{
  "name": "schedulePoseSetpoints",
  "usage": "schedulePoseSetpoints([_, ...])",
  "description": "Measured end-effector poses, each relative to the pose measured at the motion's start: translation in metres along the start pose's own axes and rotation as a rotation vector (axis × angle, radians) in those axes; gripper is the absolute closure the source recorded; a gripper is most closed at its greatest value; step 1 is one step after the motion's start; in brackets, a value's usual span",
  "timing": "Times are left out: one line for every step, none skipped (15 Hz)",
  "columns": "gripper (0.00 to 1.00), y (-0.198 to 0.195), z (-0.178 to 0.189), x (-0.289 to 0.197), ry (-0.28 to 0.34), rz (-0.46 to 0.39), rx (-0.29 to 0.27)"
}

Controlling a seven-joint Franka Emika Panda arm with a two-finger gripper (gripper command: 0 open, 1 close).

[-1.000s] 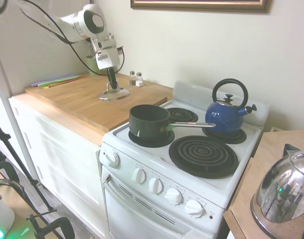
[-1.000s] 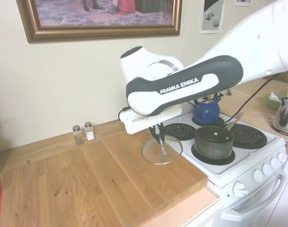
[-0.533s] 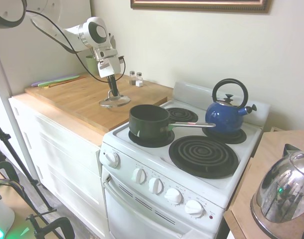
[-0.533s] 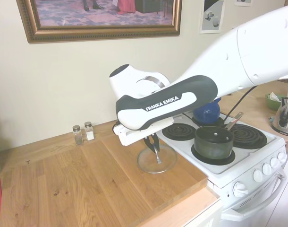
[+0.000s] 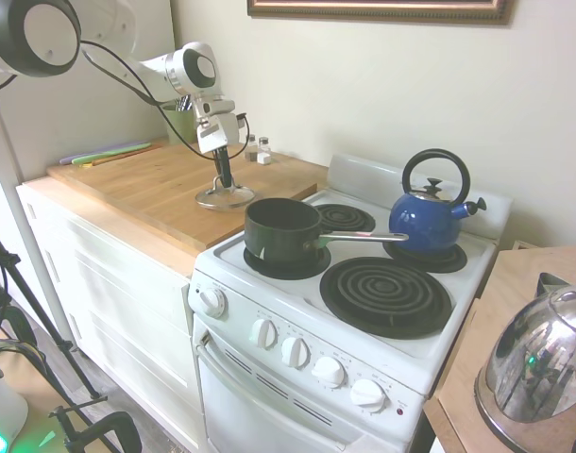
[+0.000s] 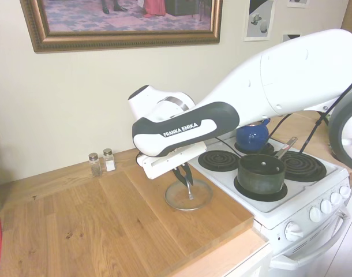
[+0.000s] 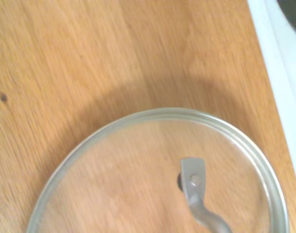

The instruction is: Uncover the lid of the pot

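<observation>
1. The stove (image 5: pixel 364 311) is flanked by a wooden counter (image 6: pixel 107 213).
2. The pot (image 5: pixel 281 229) is seen uncovered on a front burner.
3. The lid (image 6: pixel 188 195) is held just above the counter, beside the stove.
4. The gripper (image 6: pixel 186 183) is closed, apparently on the lid's handle.

First exterior view: from in front of the stove (image 5: pixel 364 311), looking along it toward the wooden counter (image 5: pixel 146 184). Second exterior view: from over the counter (image 6: pixel 107 219), facing the stove (image 6: pixel 291 199). Wrist view: close, looking down on the lid (image 7: pixel 162 179). Both exterior views share the pot (image 5: pixel 281 229) (image 6: pixel 261 173).
</observation>
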State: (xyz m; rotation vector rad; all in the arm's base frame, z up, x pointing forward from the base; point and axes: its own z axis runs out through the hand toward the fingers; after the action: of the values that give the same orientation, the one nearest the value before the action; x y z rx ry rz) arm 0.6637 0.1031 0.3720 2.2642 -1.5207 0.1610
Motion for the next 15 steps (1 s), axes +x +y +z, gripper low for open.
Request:
schedulePoseSetpoints([0.0,-0.001,0.001,0.0,-0.006,-0.007,-0.012])
schedulePoseSetpoints([0.0,0.0,0.004,0.001,-0.013,-0.019,-0.032])
schedulePoseSetpoints([0.0,0.0,0.007,0.002,-0.015,-0.028,-0.053])
schedulePoseSetpoints([0.0,-0.001,0.01,0.003,-0.015,-0.032,-0.068])
schedulePoseSetpoints([0.0,-0.003,0.011,0.005,-0.014,-0.038,-0.074])
schedulePoseSetpoints([0.0,-0.004,0.011,0.005,-0.014,-0.043,-0.075])
schedulePoseSetpoints([0.0,-0.005,0.011,0.006,-0.016,-0.048,-0.074])
schedulePoseSetpoints([0.0,-0.006,0.012,0.006,-0.021,-0.055,-0.073])
schedulePoseSetpoints([0.0,-0.007,0.012,0.006,-0.027,-0.063,-0.071])
schedulePoseSetpoints([0.0,-0.007,0.01,0.007,-0.032,-0.072,-0.067])
schedulePoseSetpoints([0.0,-0.007,0.007,0.008,-0.039,-0.079,-0.062])
schedulePoseSetpoints([0.0,-0.007,0.004,0.01,-0.05,-0.085,-0.054])
schedulePoseSetpoints([0.0,-0.007,0.001,0.012,-0.061,-0.093,-0.047])
schedulePoseSetpoints([0.0,-0.008,-0.001,0.013,-0.072,-0.102,-0.04])
schedulePoseSetpoints([0.0,-0.008,-0.004,0.014,-0.087,-0.114,-0.031])
